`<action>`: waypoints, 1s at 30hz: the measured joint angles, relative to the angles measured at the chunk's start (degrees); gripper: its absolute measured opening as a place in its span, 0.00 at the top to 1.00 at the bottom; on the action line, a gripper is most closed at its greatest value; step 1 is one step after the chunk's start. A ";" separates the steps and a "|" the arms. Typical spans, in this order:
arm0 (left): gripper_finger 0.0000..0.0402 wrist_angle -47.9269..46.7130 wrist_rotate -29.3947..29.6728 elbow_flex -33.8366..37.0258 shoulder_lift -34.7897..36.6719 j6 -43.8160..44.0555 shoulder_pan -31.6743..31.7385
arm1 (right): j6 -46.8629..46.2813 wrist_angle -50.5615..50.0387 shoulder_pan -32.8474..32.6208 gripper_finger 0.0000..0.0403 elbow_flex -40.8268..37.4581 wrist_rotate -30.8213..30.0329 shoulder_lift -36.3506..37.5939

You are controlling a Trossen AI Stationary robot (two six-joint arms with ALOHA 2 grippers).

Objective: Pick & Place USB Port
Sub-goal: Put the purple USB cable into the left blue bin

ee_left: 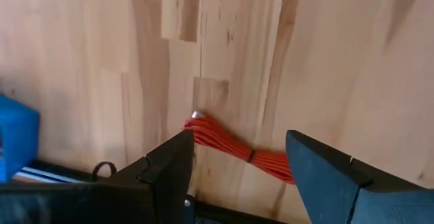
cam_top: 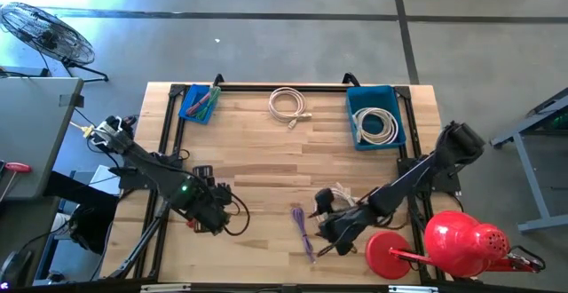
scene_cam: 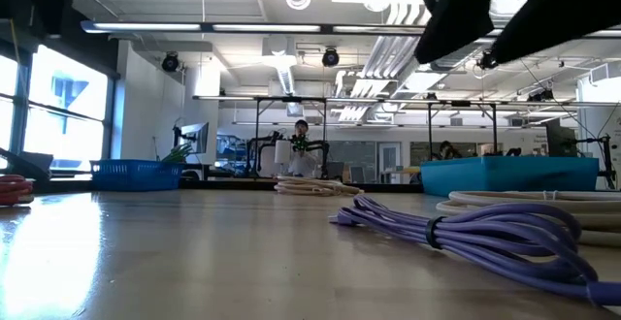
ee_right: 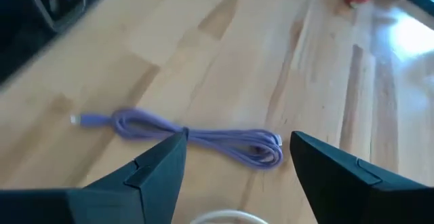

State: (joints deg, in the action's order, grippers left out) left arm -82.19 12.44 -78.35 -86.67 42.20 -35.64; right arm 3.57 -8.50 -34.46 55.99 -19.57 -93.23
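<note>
Cables are lying scattered over the wooden table (cam_top: 266, 160) in the high view: a purple cable (cam_top: 304, 231) is sitting just beside the right gripper (cam_top: 330, 231), on its inner side, while the left gripper (cam_top: 211, 217) is hanging over the near left part with a bit of orange cable (cam_top: 190, 223) showing at its edge; a white coil (cam_top: 288, 105) is lying loose at the far edge, well apart from both, and another is resting in the blue bin (cam_top: 375, 115). In the low view the purple cable (scene_cam: 466, 231) is stretching across the wood beneath a dark arm. In the left wrist view the orange cable (ee_left: 237, 148) is lying between the released fingers (ee_left: 163, 173), not gripped. In the right wrist view the purple cable (ee_right: 196, 137) is lying just ahead of the spread fingers (ee_right: 159, 166), untouched.
</note>
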 joint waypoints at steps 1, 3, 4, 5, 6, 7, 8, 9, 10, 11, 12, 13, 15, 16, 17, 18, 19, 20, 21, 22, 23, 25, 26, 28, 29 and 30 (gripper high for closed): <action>0.43 0.69 -0.20 1.02 0.00 -0.35 0.00 | 1.43 -3.16 -0.08 0.36 2.19 -0.04 -1.41; 0.43 1.71 -0.81 2.83 0.02 -1.28 0.02 | 4.09 -8.94 -0.32 0.36 6.35 -0.04 -4.29; 0.43 2.36 -1.28 3.62 0.02 -1.55 0.02 | 5.00 -11.52 -0.41 0.36 8.35 -0.02 -5.61; 0.43 3.00 -1.47 4.31 0.02 -1.81 0.02 | 5.78 -13.38 -0.44 0.36 10.19 0.06 -6.83; 0.43 3.34 -1.50 4.83 0.02 -1.86 0.02 | 6.52 -14.57 -0.44 0.36 11.94 0.58 -7.87; 0.43 3.38 -1.50 5.13 0.02 -1.86 0.02 | 7.07 -15.41 -0.44 0.37 13.40 1.75 -8.71; 0.43 3.30 -1.48 5.29 0.02 -1.86 0.02 | 7.10 -15.74 -0.44 0.37 14.63 3.48 -9.42; 0.43 3.36 -1.46 5.40 0.02 -1.86 0.02 | 6.72 -15.55 -0.44 0.37 15.52 5.60 -10.02; 0.43 3.32 -1.44 5.41 0.02 -1.86 0.00 | 5.93 -15.15 -0.44 0.37 16.17 7.70 -10.45; 0.43 3.44 -1.41 5.41 0.02 -1.86 0.01 | 4.87 -14.42 -0.42 0.37 16.66 9.43 -10.69; 0.43 3.73 -1.38 5.41 0.02 -1.86 0.02 | 3.48 -13.15 -0.42 0.37 16.99 11.06 -10.71; 0.43 3.94 -1.21 5.41 0.02 -1.86 0.01 | 1.95 -11.40 -0.44 0.37 17.22 12.49 -10.71; 0.43 4.58 -0.59 5.41 0.02 -1.86 0.00 | -2.17 -7.65 -0.44 0.37 17.24 15.06 -10.61; 0.43 4.69 -0.10 5.41 0.02 -1.86 0.00 | -4.37 -6.33 -0.44 0.37 17.23 16.10 -10.60; 0.43 4.58 0.25 5.41 0.02 -1.86 0.00 | -6.40 -5.02 -0.44 0.37 17.22 17.28 -10.60; 0.43 4.59 0.70 5.41 0.02 -1.86 0.00 | -7.79 -4.15 -0.44 0.37 17.22 18.50 -10.59; 0.43 4.67 1.41 5.41 0.02 -1.88 0.00 | -8.54 -3.73 -0.44 0.37 17.22 19.43 -10.57; 0.43 4.66 1.83 5.41 0.02 -1.88 0.00 | -9.57 -3.66 -0.44 0.37 17.22 19.93 -10.56; 0.43 4.65 2.04 5.41 0.02 -1.89 0.00 | -11.16 -3.66 -0.44 0.37 17.22 19.66 -10.56; 0.43 4.65 2.29 5.41 0.02 -1.98 0.00 | -13.17 -3.68 -0.44 0.37 17.20 19.07 -10.56; 0.43 4.63 2.33 5.41 0.02 -2.05 0.00 | -15.03 -3.68 -0.44 0.37 17.20 18.93 -10.56; 0.43 4.68 2.19 5.41 0.02 -2.06 0.00 | -16.18 -3.68 -0.40 0.37 17.20 19.64 -10.56; 0.43 4.68 2.03 5.41 0.02 -2.06 0.00 | -15.26 -3.71 -0.37 0.37 17.20 20.10 -10.56; 0.43 4.74 2.00 5.41 0.02 -2.06 0.00 | -13.36 -3.74 -0.37 0.37 17.20 21.48 -10.56; 0.43 4.74 2.00 5.41 0.02 -2.06 0.00 | -12.78 -3.75 -0.39 0.37 17.20 22.53 -10.56; 0.43 4.74 2.00 5.41 0.02 -2.05 0.00 | -12.72 -3.79 -0.42 0.37 17.20 23.49 -10.56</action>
State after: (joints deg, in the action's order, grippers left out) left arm -77.45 14.44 -72.95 -86.65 40.15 -35.64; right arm -9.15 -12.29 -34.87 73.19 3.92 -103.79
